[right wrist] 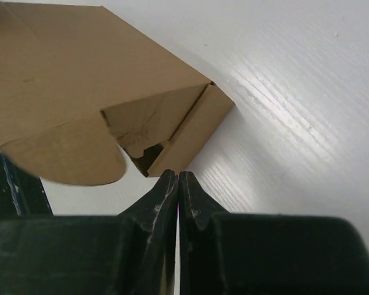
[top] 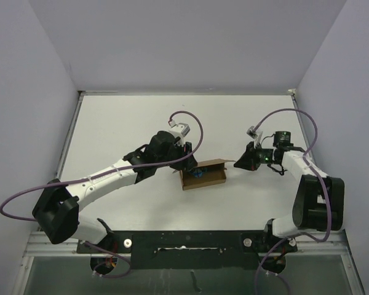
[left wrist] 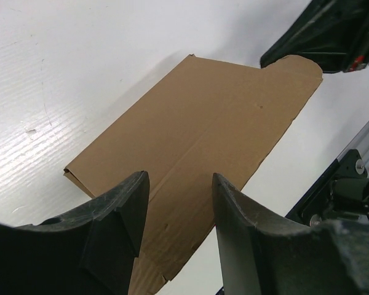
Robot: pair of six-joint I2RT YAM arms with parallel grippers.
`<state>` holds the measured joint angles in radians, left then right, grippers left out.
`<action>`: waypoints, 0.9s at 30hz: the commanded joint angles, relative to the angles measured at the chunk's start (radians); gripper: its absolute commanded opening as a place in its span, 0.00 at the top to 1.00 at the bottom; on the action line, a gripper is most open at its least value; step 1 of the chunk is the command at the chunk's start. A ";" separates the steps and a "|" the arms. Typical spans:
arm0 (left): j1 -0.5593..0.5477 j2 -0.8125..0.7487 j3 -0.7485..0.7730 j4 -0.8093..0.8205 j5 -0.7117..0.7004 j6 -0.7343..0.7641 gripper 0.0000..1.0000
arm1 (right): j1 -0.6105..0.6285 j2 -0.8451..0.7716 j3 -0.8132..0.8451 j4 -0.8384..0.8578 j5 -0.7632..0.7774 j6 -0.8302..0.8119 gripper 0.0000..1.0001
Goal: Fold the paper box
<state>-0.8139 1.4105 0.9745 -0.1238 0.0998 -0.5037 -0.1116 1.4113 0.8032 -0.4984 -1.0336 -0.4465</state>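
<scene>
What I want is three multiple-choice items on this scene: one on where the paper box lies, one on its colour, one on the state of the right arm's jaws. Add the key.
1. In the top view, the paper box lies:
A) between the left arm and the right arm
B) in the far left corner
C) against the back wall

2. The paper box is:
A) white
B) brown
C) red

3. The right arm's jaws are:
A) wide open
B) shut, nothing between them
C) clamped on a metal spoon

Key:
1 A, since it sits mid-table between both wrists.
2 B, since every view shows plain brown cardboard.
3 B, since the right wrist view shows them pressed together, empty.
</scene>
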 commanded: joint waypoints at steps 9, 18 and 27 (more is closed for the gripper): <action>0.007 0.010 -0.005 0.047 0.035 -0.017 0.56 | 0.091 0.163 0.011 0.263 -0.049 0.447 1.00; 0.007 0.013 -0.036 0.064 0.050 -0.037 0.57 | 0.124 0.202 0.011 0.167 -0.123 0.427 1.00; 0.005 0.019 -0.073 0.096 0.064 -0.063 0.57 | 0.122 0.219 0.066 -0.025 -0.096 0.321 1.00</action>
<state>-0.8104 1.4105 0.9115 -0.1032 0.1432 -0.5476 0.0082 1.6505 0.8185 -0.4423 -1.1034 -0.0742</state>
